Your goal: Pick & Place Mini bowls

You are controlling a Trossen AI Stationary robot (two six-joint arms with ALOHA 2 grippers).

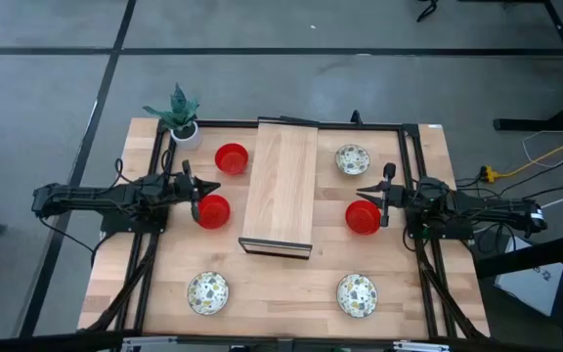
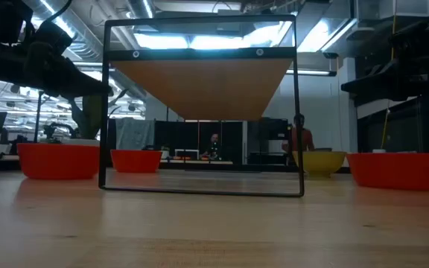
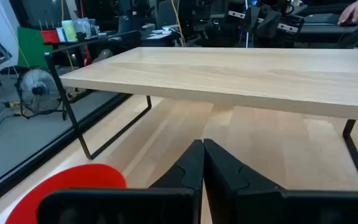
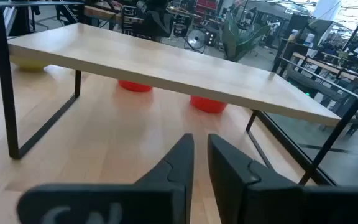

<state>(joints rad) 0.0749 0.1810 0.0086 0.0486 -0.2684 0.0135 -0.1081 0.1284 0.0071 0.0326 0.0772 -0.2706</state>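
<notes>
Red and speckled mini bowls (image 1: 231, 158) are all shown on the desk (image 1: 281, 279) around the wooden shelf (image 1: 281, 186), none lifted; left gripper (image 1: 194, 196) jaws pressed together; right gripper (image 1: 383, 198) jaws slightly parted, empty.

Three red bowls (image 1: 231, 157), three speckled cream bowls (image 1: 353, 158), one wooden shelf (image 1: 281, 184), one potted plant (image 1: 182, 114).
</notes>
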